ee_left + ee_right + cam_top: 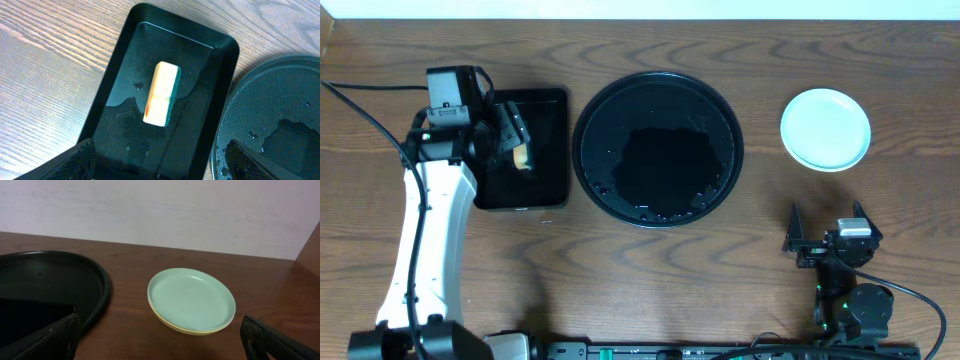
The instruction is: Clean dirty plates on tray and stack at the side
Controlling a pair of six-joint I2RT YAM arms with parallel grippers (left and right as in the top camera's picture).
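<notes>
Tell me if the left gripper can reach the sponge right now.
Probably yes: the left gripper hangs open right above the sponge, which lies uncovered in the small rectangular tray.

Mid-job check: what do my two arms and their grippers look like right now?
The left arm has a long white link, black joints and a black cable alongside. The right arm is mostly black, with small green lights and a black cable. The left gripper and right gripper both have black fingers.

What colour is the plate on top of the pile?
The top plate is pale mint green, seen best in the right wrist view.
</notes>
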